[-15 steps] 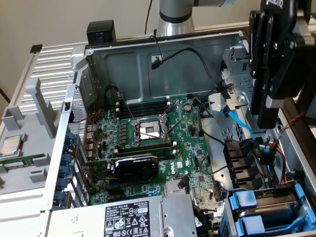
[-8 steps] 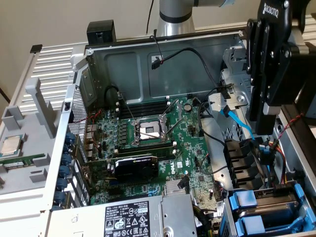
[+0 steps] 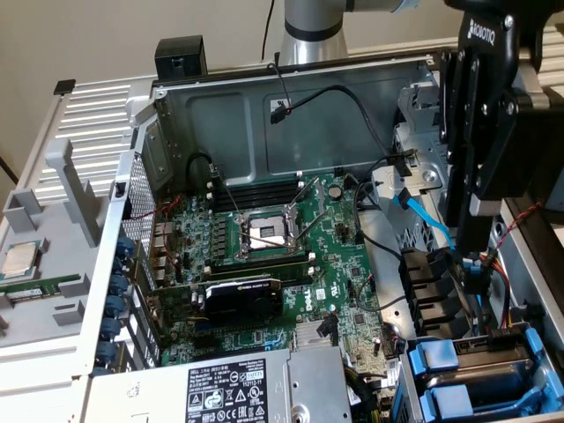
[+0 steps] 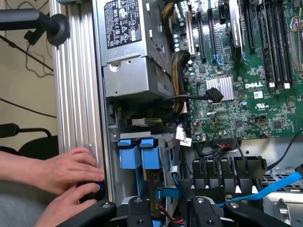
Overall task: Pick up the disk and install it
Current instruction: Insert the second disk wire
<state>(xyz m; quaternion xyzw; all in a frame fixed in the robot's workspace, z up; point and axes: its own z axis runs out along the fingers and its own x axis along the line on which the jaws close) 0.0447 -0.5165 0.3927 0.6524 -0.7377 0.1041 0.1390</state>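
The disk's blue carrier (image 3: 434,354) sits in the drive bay at the case's near corner, on the exterior view's right. Its two blue tabs (image 4: 140,153) stand side by side in the wrist view. I cannot make out the metal drive body. My black gripper (image 3: 471,251) hangs over the right side of the open case, above the black cable clips and a little behind the bay. The wrist view has my gripper (image 4: 165,208) with its fingers (image 4: 138,208) standing apart. Between them I see just a blue strip and red wires lying further down.
A person's hands (image 4: 66,175) rest at the edge of the ribbed aluminium table beside the case, touching a small blue part. The grey power supply (image 3: 238,388) lies beside the bay. The green motherboard (image 3: 264,256) fills the case floor, and a blue data cable (image 4: 279,182) crosses beside the black clips.
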